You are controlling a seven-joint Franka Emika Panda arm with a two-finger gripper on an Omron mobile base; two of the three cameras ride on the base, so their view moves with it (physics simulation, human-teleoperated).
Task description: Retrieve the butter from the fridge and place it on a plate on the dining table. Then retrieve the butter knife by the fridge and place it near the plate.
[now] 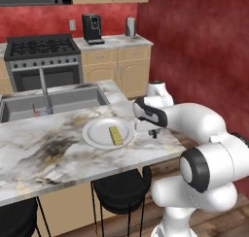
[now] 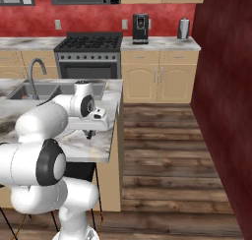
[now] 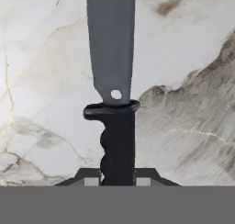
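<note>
My jaws pinch the slim dark butter knife above the marble tabletop; its blade tip is cut off.

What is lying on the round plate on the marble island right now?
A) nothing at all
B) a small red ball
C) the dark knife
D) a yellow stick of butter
D: the left base view shows the yellow butter lying on the plate, while the butter knife is clamped in the end effector over the dining table beside the plate.
</note>
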